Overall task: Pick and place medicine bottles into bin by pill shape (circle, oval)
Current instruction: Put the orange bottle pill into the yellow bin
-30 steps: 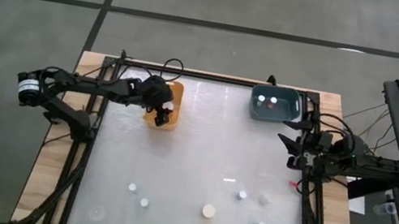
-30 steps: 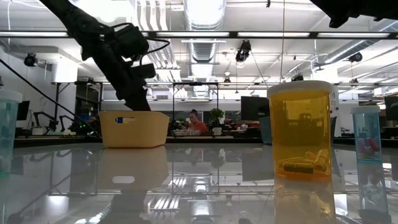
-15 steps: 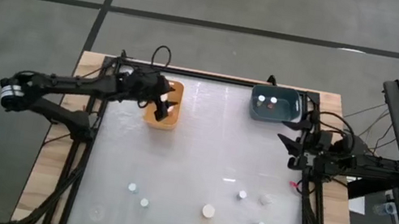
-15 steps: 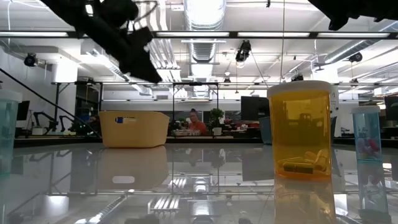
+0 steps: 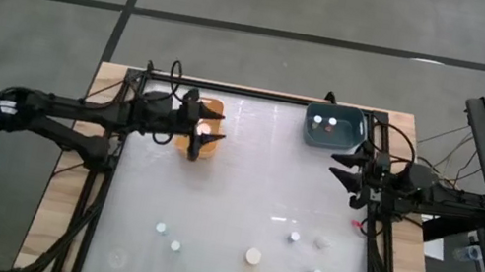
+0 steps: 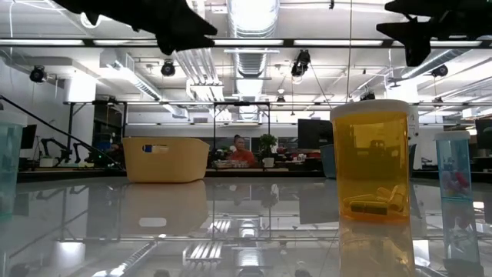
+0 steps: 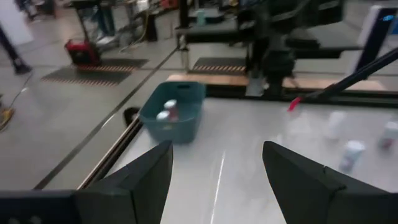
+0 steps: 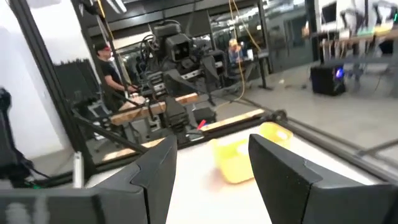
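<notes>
My left gripper [image 5: 194, 116] is open and empty, up in the air beside the yellow bin [image 5: 205, 139] at the far left. A white-capped bottle [image 5: 204, 130] stands in that bin. My right gripper [image 5: 346, 168] is open and empty at the right edge, just nearer than the teal bin [image 5: 348, 135], which holds two bottles [image 5: 325, 124]. Several medicine bottles stand on the near part of the table, among them two at the left [image 5: 161, 228], a wide one [image 5: 253, 256] and a group at the right [image 5: 294, 236]. In the low view the orange bottle [image 6: 374, 161] stands closest.
A black frame rail [image 5: 112, 163] runs along the table's left and right sides. The glossy middle of the table [image 5: 255, 178] lies between the bins and the bottles. A person [image 8: 112, 74] stands in the room beyond the table.
My left gripper has risen out of the yellow bin and moved a little toward the table's middle; in the low view it has gone from the bin's rim to the top of the picture. My right gripper has come down slightly.
</notes>
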`<move>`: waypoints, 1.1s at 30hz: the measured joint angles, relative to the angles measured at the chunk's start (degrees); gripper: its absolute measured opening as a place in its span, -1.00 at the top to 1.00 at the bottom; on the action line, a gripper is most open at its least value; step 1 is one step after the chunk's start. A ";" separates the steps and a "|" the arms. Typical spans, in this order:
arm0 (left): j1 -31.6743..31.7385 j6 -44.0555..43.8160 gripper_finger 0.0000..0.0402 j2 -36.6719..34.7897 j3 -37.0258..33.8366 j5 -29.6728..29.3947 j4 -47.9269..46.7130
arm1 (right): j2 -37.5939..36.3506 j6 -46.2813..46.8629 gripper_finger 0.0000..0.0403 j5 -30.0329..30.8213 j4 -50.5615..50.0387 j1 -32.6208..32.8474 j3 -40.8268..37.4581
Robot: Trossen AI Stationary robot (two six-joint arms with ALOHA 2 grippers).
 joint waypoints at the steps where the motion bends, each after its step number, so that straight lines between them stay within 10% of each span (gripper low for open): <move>1: -0.82 -0.01 -0.16 0.20 0.00 0.00 0.44 | 0.00 1.44 0.05 -0.14 0.00 0.00 0.00; 33: -5.07 6.69 -0.16 1.89 -7.39 -2.91 11.35 | 21.31 24.12 0.05 -8.26 -25.93 0.02 21.45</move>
